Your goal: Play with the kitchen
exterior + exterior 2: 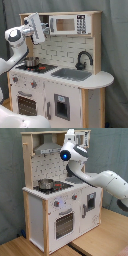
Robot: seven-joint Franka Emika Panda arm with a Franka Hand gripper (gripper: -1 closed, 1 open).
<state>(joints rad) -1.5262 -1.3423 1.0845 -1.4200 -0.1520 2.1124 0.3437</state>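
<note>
arm (17, 42) raised, wrist bent upward

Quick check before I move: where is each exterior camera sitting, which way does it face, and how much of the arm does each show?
First exterior view: front, off the sink end, facing the kitchen; arm enters from the first exterior view's left.
Second exterior view: off the hob-end corner, facing the oven door; arm enters from the second exterior view's right.
Both show the pot.
</note>
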